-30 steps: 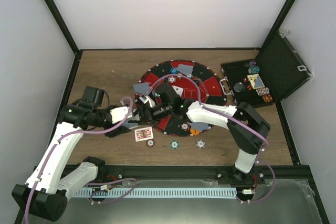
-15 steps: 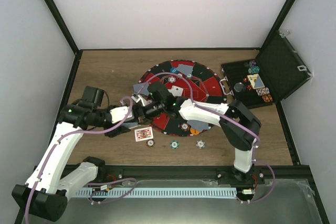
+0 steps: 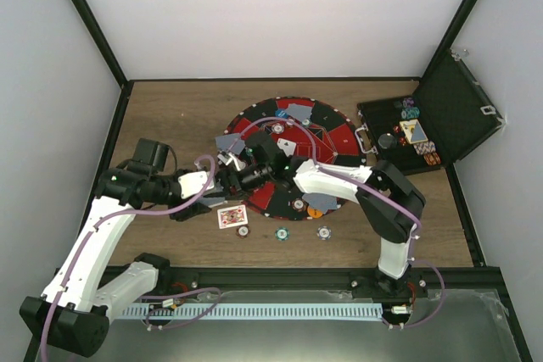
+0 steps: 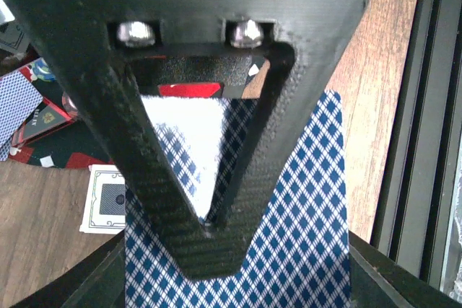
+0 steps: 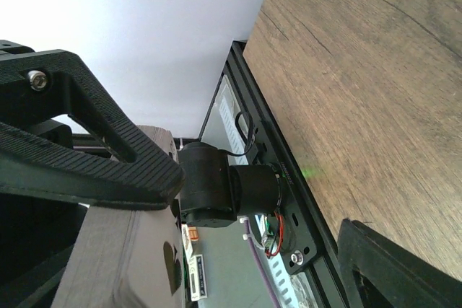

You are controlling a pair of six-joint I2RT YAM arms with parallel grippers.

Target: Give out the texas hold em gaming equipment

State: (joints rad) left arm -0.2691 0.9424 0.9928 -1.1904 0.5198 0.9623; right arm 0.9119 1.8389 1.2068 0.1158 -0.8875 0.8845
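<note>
Black case [image 3: 458, 112], mat [image 3: 339, 137]; card [image 4: 303, 200] in left tool [image 3: 226, 174]

- The bench [image 3: 170, 116] has a brown wood-grain top; the right wrist view shows its dark streaks.
- A plain white back wall [image 3: 271, 14] stands behind it, and white side walls [image 3: 42, 82] close it in left and right.
- Black frame bars [image 3: 89, 23] run up the corners.
- A black rail [image 3: 280, 278] bounds the near edge, with a white slotted strip [image 3: 280, 311] on a grey surface [image 3: 475, 328] beyond it.
- The light is soft and even.
</note>
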